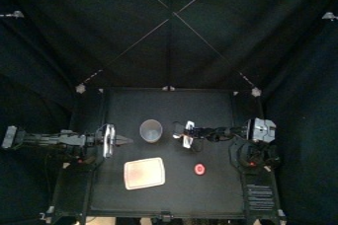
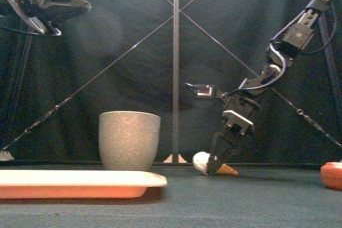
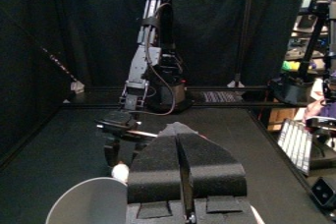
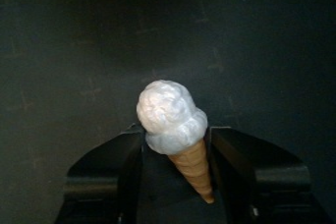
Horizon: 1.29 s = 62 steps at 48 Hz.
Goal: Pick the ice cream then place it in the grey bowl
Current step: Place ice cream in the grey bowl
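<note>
**Reaching for the cone:** The right claw (image 4: 178,141) straddles a toy ice cream cone (image 4: 175,120) lying low on the black desk (image 1: 218,185). Its 2 jaws are spread, 1 on each side of the cone, with a sliver of gap showing along both, so nothing is gripped yet. The cone sits near the middle of the desk, a little to the right of the tall grey speckled cup (image 2: 130,139) that serves as the task's grey bowl, and does not touch it.

The cone's long axis runs roughly left to right across the desk. The white scoop points toward the cup and the tan tip points toward the right arm's side, back along the jaws toward the wrist.

The step in hand appears to be the grasp. Done well, the jaws would close squarely across the upper cone just below the scoop. Farther down, the taper toward the tip could let the toy slide out. A slow squeeze would suit, followed by a lift clear of the cup's rim before any move sideways.

The left claw (image 3: 184,164) hangs raised at the left of the desk, jaws pressed together on nothing. A flat pink tray (image 2: 74,183) lies in front of the cup and a small red toy (image 2: 331,175) sits to the right. Neither lies between cone and cup.
</note>
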### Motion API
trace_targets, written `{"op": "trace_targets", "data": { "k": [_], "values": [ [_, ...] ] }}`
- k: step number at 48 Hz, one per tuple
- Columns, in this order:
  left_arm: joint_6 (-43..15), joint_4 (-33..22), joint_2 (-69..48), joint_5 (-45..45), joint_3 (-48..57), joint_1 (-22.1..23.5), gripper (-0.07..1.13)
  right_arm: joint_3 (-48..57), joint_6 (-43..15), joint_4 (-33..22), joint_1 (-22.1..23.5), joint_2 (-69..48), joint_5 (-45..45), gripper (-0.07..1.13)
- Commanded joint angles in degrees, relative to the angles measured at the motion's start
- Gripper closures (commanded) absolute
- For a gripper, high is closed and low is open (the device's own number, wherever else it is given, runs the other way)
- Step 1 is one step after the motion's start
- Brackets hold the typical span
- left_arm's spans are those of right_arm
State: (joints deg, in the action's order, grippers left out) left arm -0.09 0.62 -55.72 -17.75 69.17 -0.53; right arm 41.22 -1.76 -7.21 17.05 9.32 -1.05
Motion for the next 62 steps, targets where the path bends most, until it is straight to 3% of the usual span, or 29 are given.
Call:
{"op": "trace_targets", "data": {
  "k": [1,10,26,52,62],
  "values": [
    [-0.1,0.1,0.2,-0.5,-0.7,-0.1,1.09,-1.6,0.0,0.3,0.0,-1.6,-0.1,0.46],
    [-0.1,0.1,0.2,-0.5,-0.7,-0.1,1.09,-5.2,0.1,0.3,-0.4,-5.1,1.8,0.45],
    [-0.1,0.1,0.2,-0.5,-0.7,-0.1,1.09,-17.6,0.3,-3.5,-4.8,-9.9,14.2,0.45],
    [-0.1,0.1,0.2,-0.4,-0.7,0.0,1.09,-36.2,0.0,-5.3,-6.4,4.0,17.0,0.43],
    [-0.1,0.1,0.2,-0.4,-0.7,-0.1,1.09,-37.8,0.0,-5.1,-6.5,6.1,17.5,0.31]
  ]
}}
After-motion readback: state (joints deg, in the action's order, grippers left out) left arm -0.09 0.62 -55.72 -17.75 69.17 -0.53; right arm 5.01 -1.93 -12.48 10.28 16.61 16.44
